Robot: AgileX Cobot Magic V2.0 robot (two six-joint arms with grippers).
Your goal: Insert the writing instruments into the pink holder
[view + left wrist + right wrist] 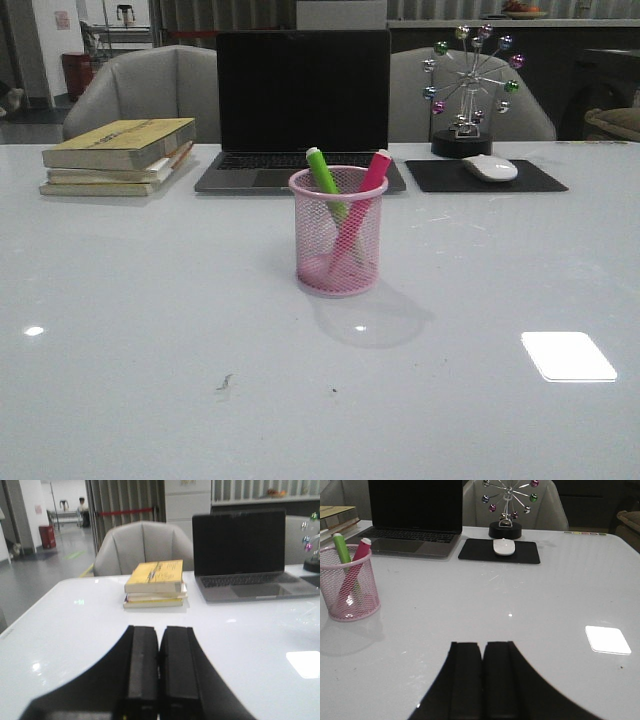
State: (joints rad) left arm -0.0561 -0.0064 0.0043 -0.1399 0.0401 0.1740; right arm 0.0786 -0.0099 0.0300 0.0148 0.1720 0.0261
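Note:
The pink holder (337, 245) stands upright at the table's middle, in front of the laptop. Inside it lean the bright green marker (325, 177) and the magenta-pink marker (369, 180), crossing each other, tops above the rim. The right wrist view shows the same pink holder (350, 587) with the green marker (341, 548) and the pink marker (359, 554) in it. My left gripper (160, 630) is shut with nothing in it, facing the books. Well apart from the cup, my right gripper (483, 646) is also shut and empty. Neither gripper appears in the front view.
A black laptop (303, 110) sits behind the cup. A stack of books (120, 155) lies at the back left. At the back right are a black mouse pad (485, 176) with a white mouse (490, 167) and a ball ornament (470, 90). Chairs stand behind the table.

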